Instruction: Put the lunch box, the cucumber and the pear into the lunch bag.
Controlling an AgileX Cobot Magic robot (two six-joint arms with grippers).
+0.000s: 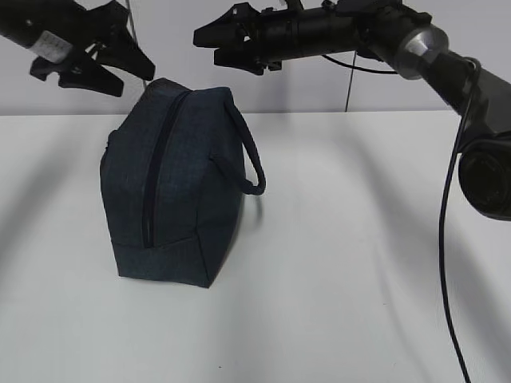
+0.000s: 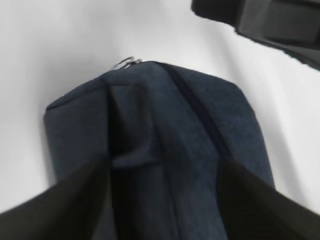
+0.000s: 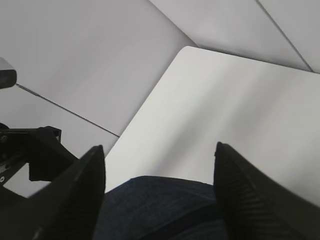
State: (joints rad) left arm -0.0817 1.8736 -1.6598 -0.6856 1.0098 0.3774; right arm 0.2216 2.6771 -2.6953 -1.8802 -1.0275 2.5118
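Navy fabric lunch bag [image 1: 172, 187] stands zipped shut on the white worktop [image 1: 343, 263]. Both hands hover above it, the left hand [image 1: 100, 68] and right hand [image 1: 209, 44] each with fingers spread, holding nothing.

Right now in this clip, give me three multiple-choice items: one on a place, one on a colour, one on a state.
1. Where does the lunch bag stand?
A. On the white table, left of the middle
B. On the floor
C. Hanging from a gripper

2. What colour is the bag?
A. Red
B. Dark navy
C. Yellow

3. How is the bag's zipper?
A. Fully open, lining showing
B. Closed along its visible length
C. Torn off

Answers: 1 A, the exterior view shows it resting on the tabletop with the left gripper and right gripper above it, apart from it. 2 B, the fabric looks navy in every view. 3 B, the seam shows no gap or lining.
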